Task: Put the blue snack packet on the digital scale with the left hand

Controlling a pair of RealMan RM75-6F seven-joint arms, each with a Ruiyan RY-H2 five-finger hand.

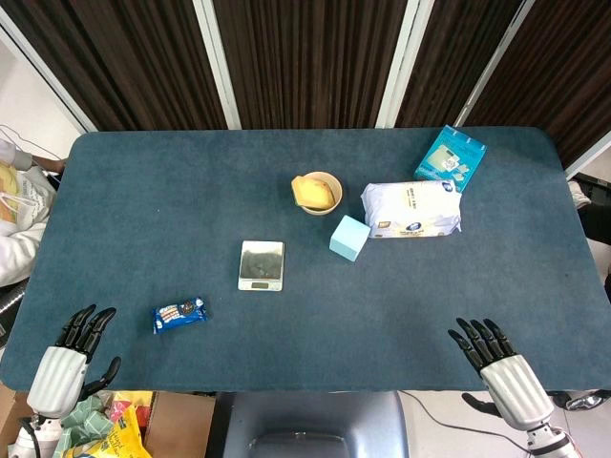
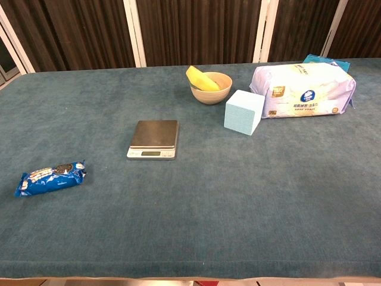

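Observation:
The blue snack packet (image 1: pixel 179 314) (image 2: pixel 51 177) lies flat on the table near the front left. The digital scale (image 1: pixel 262 264) (image 2: pixel 154 139), with a bare steel plate, stands a little right of it and further back. My left hand (image 1: pixel 69 363) hovers over the table's front left corner, fingers spread and holding nothing, left of the packet and apart from it. My right hand (image 1: pixel 500 367) hovers over the front right edge, fingers spread and empty. The chest view shows neither hand.
A bowl (image 1: pixel 318 192) (image 2: pixel 211 88) with a yellow item stands behind the scale. A light blue cube (image 1: pixel 349 238) (image 2: pixel 244 112), a white tissue pack (image 1: pixel 411 209) (image 2: pixel 303 90) and a blue box (image 1: pixel 450 158) lie at the back right. Bags sit below the table's left corner.

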